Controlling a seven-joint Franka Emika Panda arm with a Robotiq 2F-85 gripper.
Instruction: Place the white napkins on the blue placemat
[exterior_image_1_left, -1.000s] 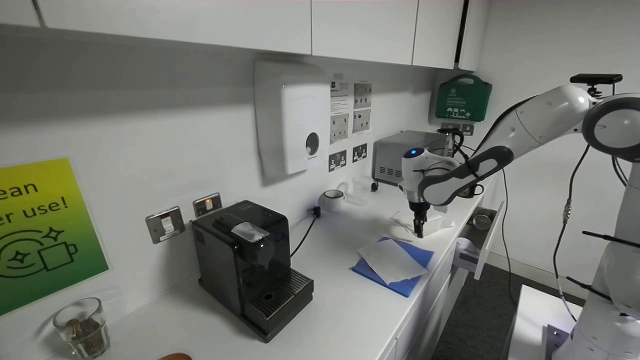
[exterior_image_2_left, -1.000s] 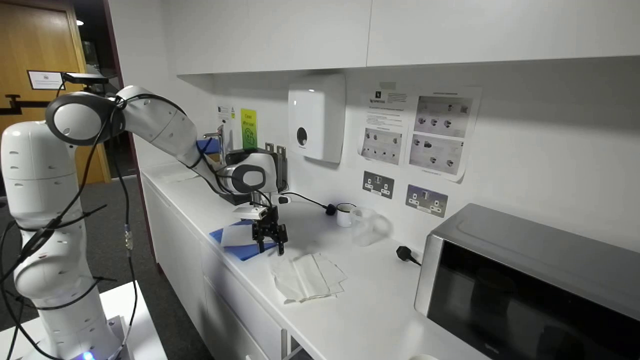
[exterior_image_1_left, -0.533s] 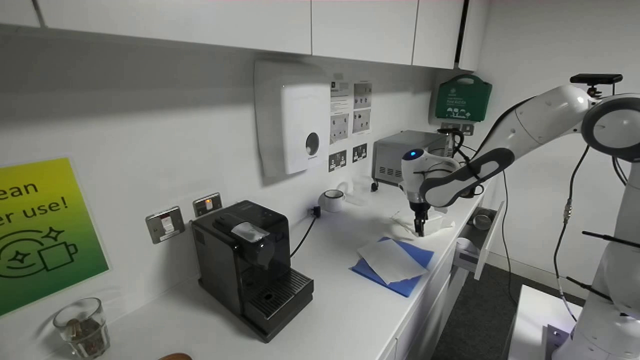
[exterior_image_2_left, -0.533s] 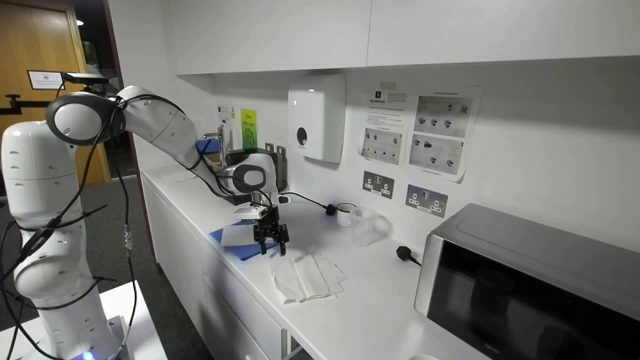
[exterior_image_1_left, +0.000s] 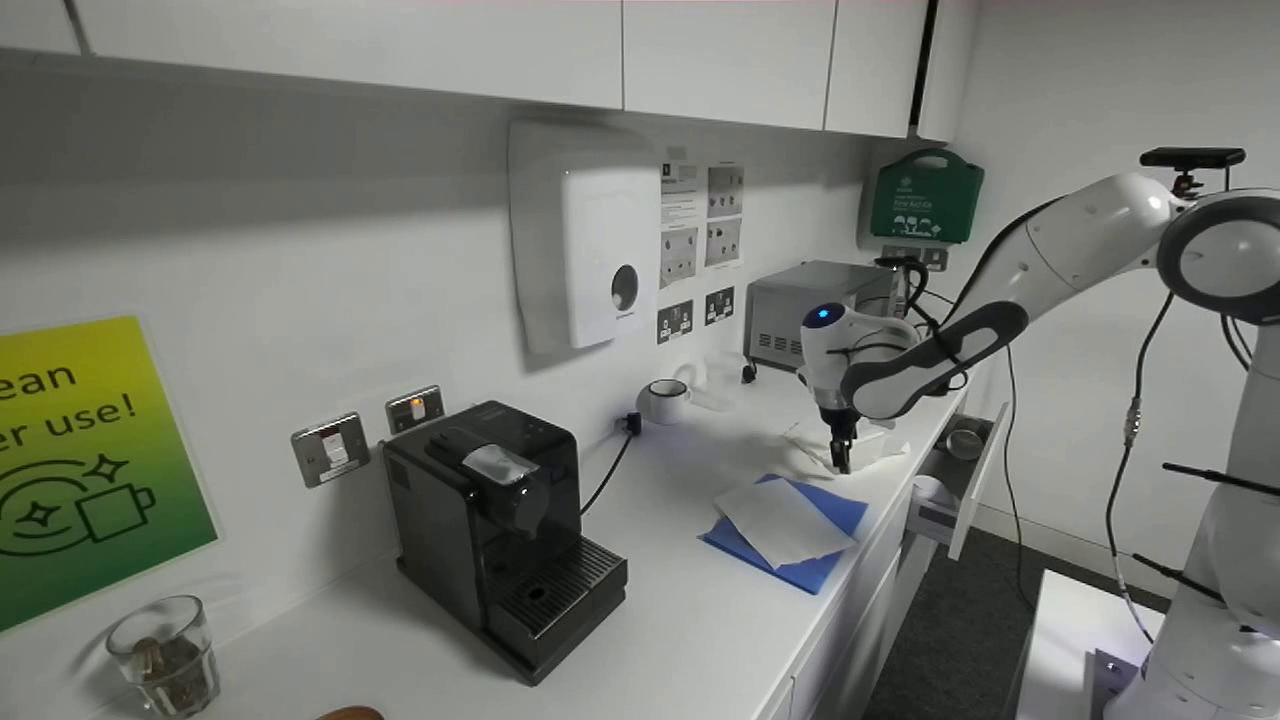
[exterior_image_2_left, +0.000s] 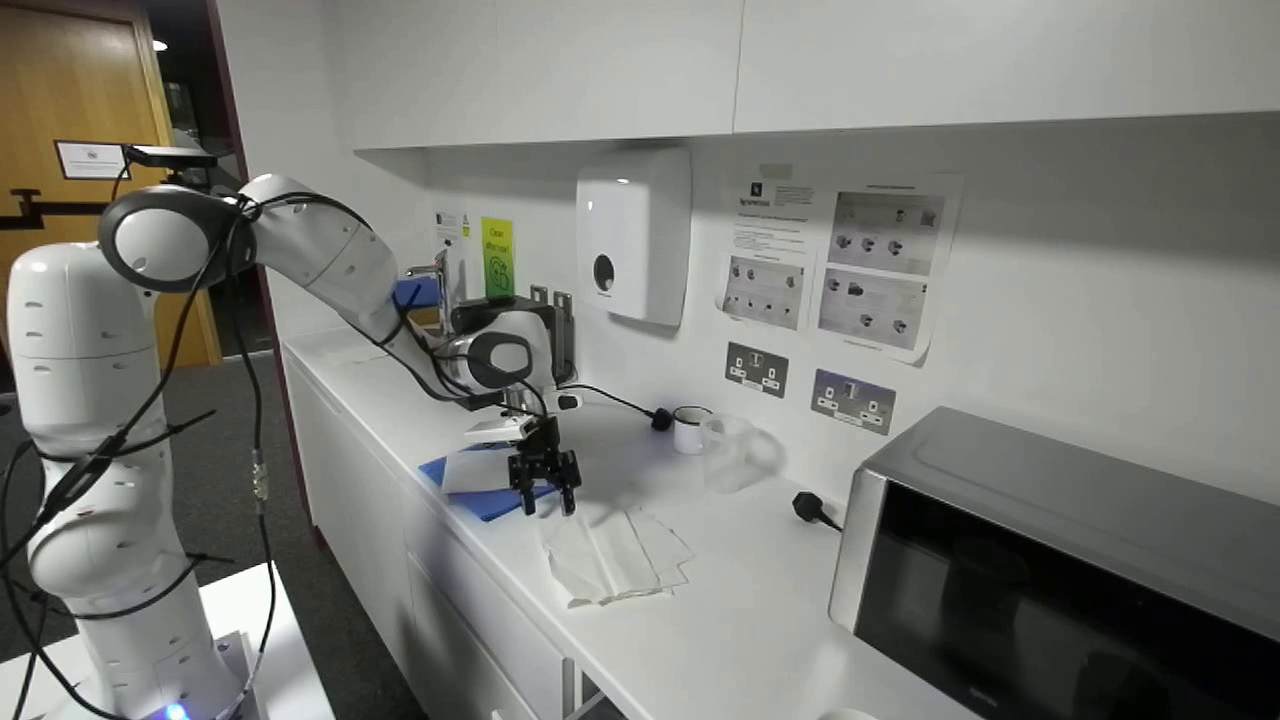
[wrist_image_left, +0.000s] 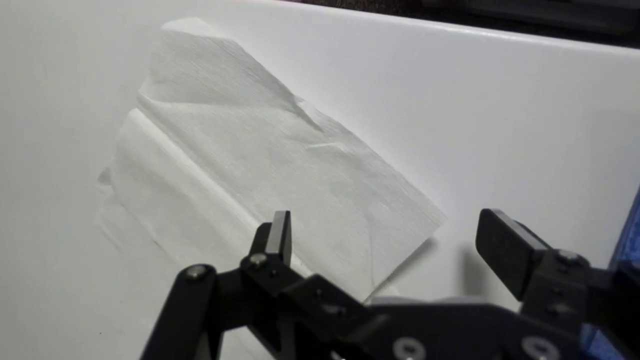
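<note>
At lower L of the frame in an exterior view we've a clear glass (exterior_image_1_left: 163, 640) w/ brown bits (exterior_image_1_left: 175, 682) in its lower half, too small to ID. Same frame, R side: a drawer (exterior_image_1_left: 981, 481) stands open on a roundish metal-looking item (exterior_image_1_left: 964, 443), w/ a white item (exterior_image_1_left: 934, 490) below it. Near ctr in an exterior view we see a white mug (exterior_image_2_left: 689, 432), upright on the tabletop (exterior_image_2_left: 760, 600), w/ a see-through container (exterior_image_2_left: 724, 455) just beside it; can't tell what's in the mug. The microwave (exterior_image_2_left: 1060, 480), lower R there, has its door shut, interior too dark to read; the wall dispenser (exterior_image_2_left: 635, 235), upper ctr, hides its contents. As for the tool (wrist_image_left: 384, 225): released, fingers spread wide. In the wrist view the finger near ctr is over the white napkins (wrist_image_left: 280, 155), the one at R over bare tabletop w/ a shadow beside it, a paper corner showing in the gap btwn. The finger near ctr isn't touching paper. The napkins lie in a loose, fanned pile on the tabletop, just below & R of the tool in an exterior view and near the blue placemat (exterior_image_1_left: 838, 508). A single napkin (exterior_image_1_left: 785, 522) lies askew on that mat, R of ctr in an exterior view.
</note>
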